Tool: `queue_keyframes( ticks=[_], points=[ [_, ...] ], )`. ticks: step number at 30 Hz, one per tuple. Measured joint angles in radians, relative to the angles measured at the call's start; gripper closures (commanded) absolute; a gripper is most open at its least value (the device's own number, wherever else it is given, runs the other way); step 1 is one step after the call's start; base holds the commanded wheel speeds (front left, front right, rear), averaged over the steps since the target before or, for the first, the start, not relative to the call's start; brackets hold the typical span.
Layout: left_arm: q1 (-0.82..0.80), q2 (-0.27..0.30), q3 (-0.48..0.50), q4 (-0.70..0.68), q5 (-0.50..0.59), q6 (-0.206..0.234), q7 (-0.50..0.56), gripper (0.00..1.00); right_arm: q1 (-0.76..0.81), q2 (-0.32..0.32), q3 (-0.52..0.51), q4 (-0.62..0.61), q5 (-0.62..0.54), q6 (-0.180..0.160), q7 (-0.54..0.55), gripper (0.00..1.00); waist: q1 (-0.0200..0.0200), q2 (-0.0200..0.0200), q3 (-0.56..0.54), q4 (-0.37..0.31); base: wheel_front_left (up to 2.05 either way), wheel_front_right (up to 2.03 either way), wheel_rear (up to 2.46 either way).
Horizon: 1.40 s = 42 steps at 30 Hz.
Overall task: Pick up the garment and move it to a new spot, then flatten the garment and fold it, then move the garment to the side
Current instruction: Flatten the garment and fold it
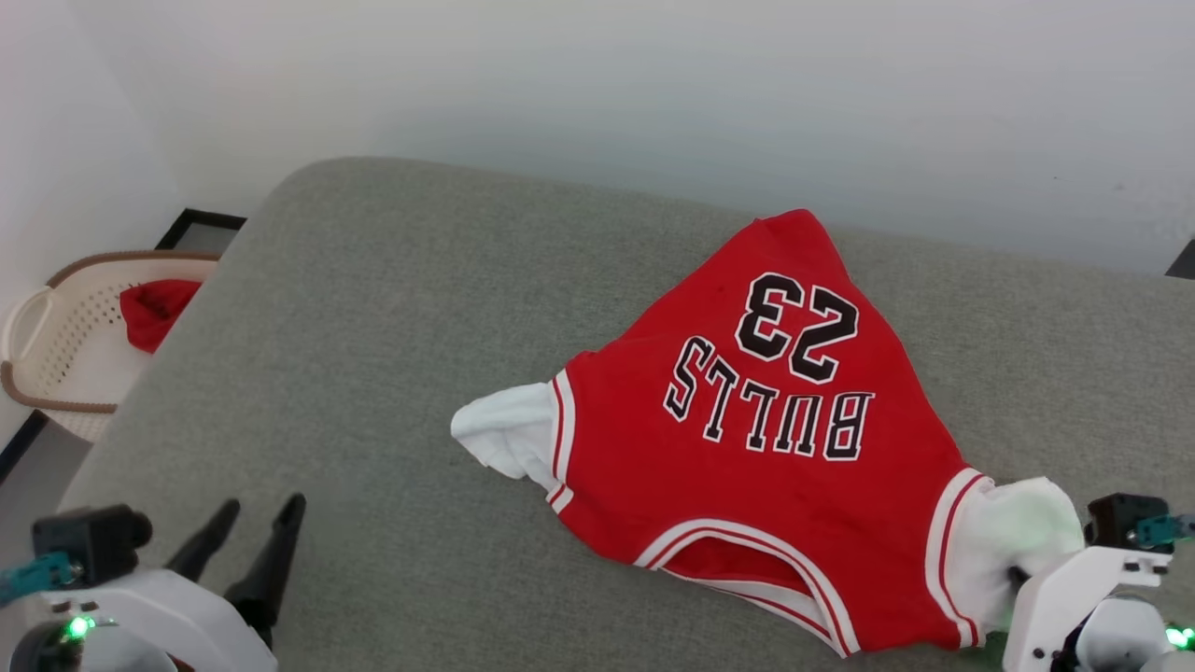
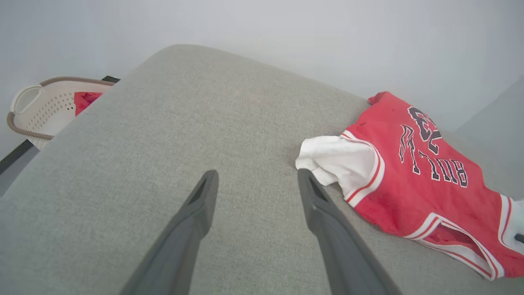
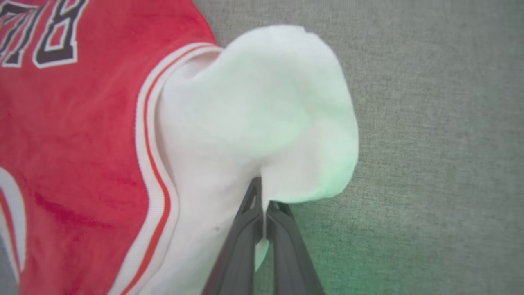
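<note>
Item: red jersey (image 1: 747,467) with black, white-outlined "BULLS 23", white sleeves and striped trim. It lies rumpled, lettering up, right of centre on my grey fabric tabletop (image 1: 373,308). My right claw (image 3: 265,205) is clamped on its near sleeve (image 3: 254,114). My left claw (image 2: 257,174) is spread, hovering apart from it. Broad bare fabric lies to the left, and a basket (image 1: 56,355) stands past that edge.

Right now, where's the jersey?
In the head view, the jersey lies on the right half of the grey cushion, its white sleeve pinched by the right gripper; the open left gripper sits apart at lower left.
</note>
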Motion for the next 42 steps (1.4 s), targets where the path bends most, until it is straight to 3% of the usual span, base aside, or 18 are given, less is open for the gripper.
queue_keyframes(
  ticks=[12,17,23,31,32,34,35,36,42],
  points=[
    [0.183,-0.15,0.268,0.053,0.262,-0.053,-0.002,0.0,-0.033,-0.103,0.041,0.037,0.02,0.0,-0.012,1.0,0.0,0.0,-0.066,-0.019,0.0,0.0,0.0],
    [0.25,-0.217,0.358,0.055,0.4,-0.097,-0.002,0.0,-0.05,-0.153,0.046,0.053,0.03,0.0,-0.023,1.0,0.0,0.0,-0.095,-0.025,0.0,0.0,0.0],
    [0.311,-0.288,0.409,0.068,0.516,-0.149,-0.002,0.0,-0.055,-0.199,0.041,0.087,0.04,0.0,-0.032,1.0,0.0,0.0,-0.116,-0.031,0.0,0.0,0.0],
    [0.344,-0.36,0.464,0.1,0.582,-0.202,-0.002,0.0,-0.054,-0.222,0.011,0.15,0.03,0.0,-0.052,1.0,0.0,0.0,-0.121,-0.037,0.0,0.0,0.0],
    [0.344,-0.364,0.468,0.105,0.586,-0.207,-0.002,0.0,-0.054,-0.223,0.011,0.156,0.024,0.0,-0.057,0.96,0.0001,0.0,-0.12,-0.038,0.0,0.0,0.0],
    [0.345,-0.371,0.476,0.115,0.594,-0.215,-0.002,0.0,-0.055,-0.224,0.007,0.174,0.022,0.0,-0.063,0.63,0.0,0.0,-0.118,-0.041,0.0,0.0,0.0],
    [0.345,-0.373,0.479,0.119,0.598,-0.219,-0.002,0.0,-0.055,-0.224,0.007,0.181,0.022,0.0,-0.068,0.25,0.0001,0.0,-0.117,-0.043,0.0,0.0,0.0],
    [0.345,-0.375,0.48,0.121,0.602,-0.22,-0.002,0.0,-0.057,-0.224,0.01,0.189,0.02,0.0,-0.074,0.0,0.0,0.0,-0.115,-0.044,0.0,0.0,0.0],
    [0.347,-0.386,0.496,0.128,0.615,-0.229,-0.002,0.0,-0.091,-0.223,0.027,0.21,0.02,0.0,-0.094,0.0,0.0,0.0,-0.114,-0.066,0.0,0.0,0.0]
  ],
)
